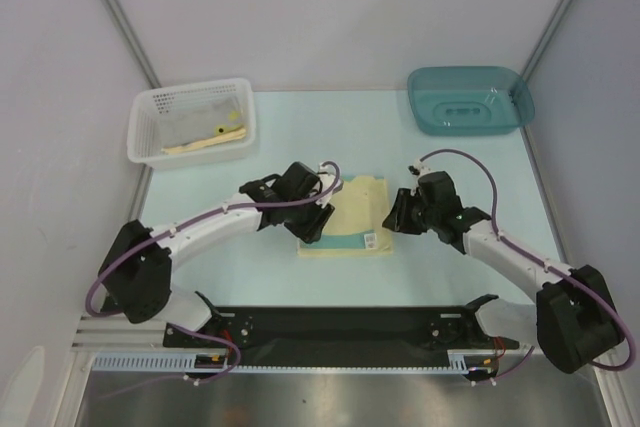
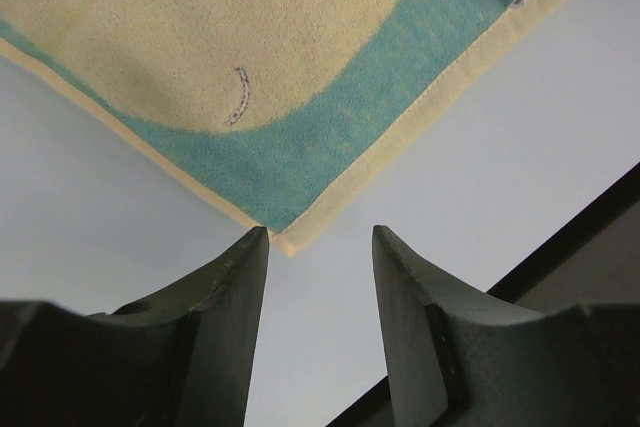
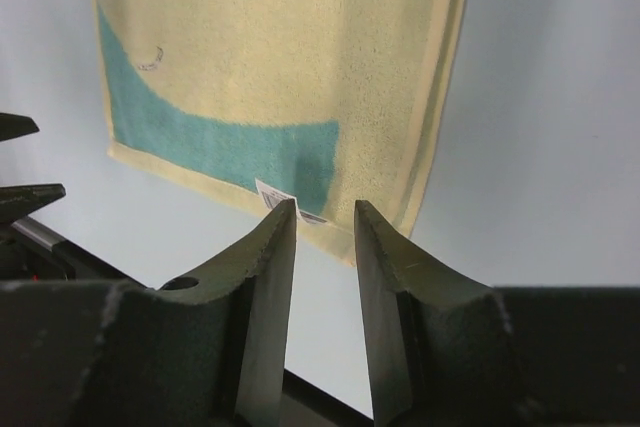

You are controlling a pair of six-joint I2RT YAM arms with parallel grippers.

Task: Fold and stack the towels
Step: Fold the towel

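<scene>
One folded towel lies mid-desk in the top view, between the left claw at its left edge and the right claw at its right. On the left wrist we see jaws parted and empty, the towel's teal-banded corner just ahead. On the right wrist, jaws likewise parted and empty, its white tag just beyond the tips.

A pale blue desk sits in a plain white enclosure, with a back wall and side walls that meet along grey metal struts. The light is soft and even, casting only faint shadows. A black plate and a brushed metal ledge run along the desk's near edge.
</scene>
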